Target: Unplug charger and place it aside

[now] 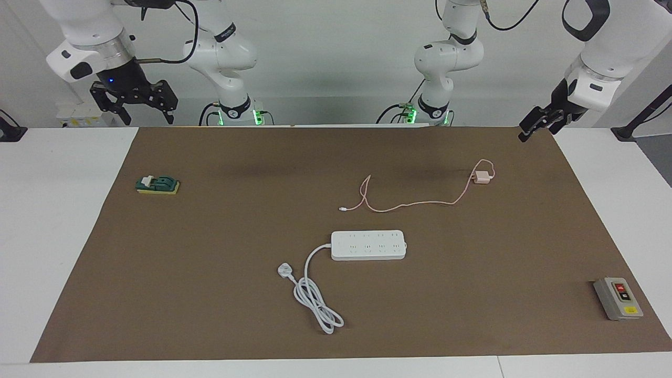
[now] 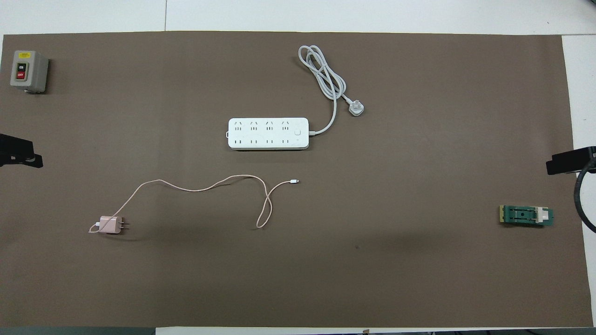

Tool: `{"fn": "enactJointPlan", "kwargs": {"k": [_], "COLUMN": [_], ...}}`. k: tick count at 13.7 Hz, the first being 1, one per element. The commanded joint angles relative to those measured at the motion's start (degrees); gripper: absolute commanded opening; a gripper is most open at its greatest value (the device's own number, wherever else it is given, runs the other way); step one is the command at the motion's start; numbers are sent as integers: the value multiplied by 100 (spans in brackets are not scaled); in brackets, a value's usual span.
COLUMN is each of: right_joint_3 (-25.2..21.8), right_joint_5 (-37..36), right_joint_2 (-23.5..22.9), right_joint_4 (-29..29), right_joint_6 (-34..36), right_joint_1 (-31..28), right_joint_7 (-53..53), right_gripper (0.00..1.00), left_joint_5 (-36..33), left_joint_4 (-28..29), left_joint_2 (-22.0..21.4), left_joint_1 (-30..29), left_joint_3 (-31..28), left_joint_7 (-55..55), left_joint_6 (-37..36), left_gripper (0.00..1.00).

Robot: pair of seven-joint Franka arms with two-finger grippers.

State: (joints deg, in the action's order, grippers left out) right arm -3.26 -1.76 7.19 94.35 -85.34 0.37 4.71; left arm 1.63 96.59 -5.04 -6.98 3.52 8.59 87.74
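The pale pink charger (image 1: 481,177) (image 2: 110,224) lies loose on the brown mat toward the left arm's end, its prongs bare and in no socket. Its thin pink cable (image 1: 409,203) (image 2: 200,188) snakes toward the table's middle and ends in a tiny connector (image 1: 342,209). The white power strip (image 1: 368,244) (image 2: 268,133) lies farther from the robots, with nothing plugged into it. My left gripper (image 1: 526,134) (image 2: 32,160) hangs open and empty over the middle of the mat's edge at the left arm's end, well above the charger. My right gripper (image 1: 149,122) (image 2: 551,166) waits open, raised at the right arm's end.
The strip's thick white cord ends in a three-pin plug (image 1: 284,270) (image 2: 356,109) and coils on the mat. A grey switch box (image 1: 618,298) (image 2: 27,70) stands at a corner farthest from the robots. A small green block (image 1: 157,185) (image 2: 526,216) lies at the right arm's end.
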Motion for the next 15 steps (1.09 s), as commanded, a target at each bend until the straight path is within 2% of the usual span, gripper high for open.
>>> {"fn": "enactJointPlan", "kwargs": {"k": [1, 8, 10, 15], "right_joint_3": [62, 62, 62, 62], "right_joint_5": [-97, -71, -53, -9], "right_joint_2": [116, 116, 116, 116], "right_joint_4": [127, 118, 118, 118], "right_joint_6": [-45, -36, -36, -45], "right_joint_1": [-54, -54, -63, -81], "right_joint_7": [57, 48, 48, 56], "right_gripper": [100, 100, 100, 100], "left_joint_5": [-136, -128, -162, -145], "left_joint_4": [-53, -395, -632, -677], "left_joint_2": [-41, 82, 213, 310], "left_joint_1": [82, 126, 459, 811], "left_joint_3": [-9, 26, -79, -298], "left_joint_7": [90, 81, 81, 46], "left_joint_6": [-64, -187, -275, -153], "left_gripper": [100, 100, 100, 100]}}
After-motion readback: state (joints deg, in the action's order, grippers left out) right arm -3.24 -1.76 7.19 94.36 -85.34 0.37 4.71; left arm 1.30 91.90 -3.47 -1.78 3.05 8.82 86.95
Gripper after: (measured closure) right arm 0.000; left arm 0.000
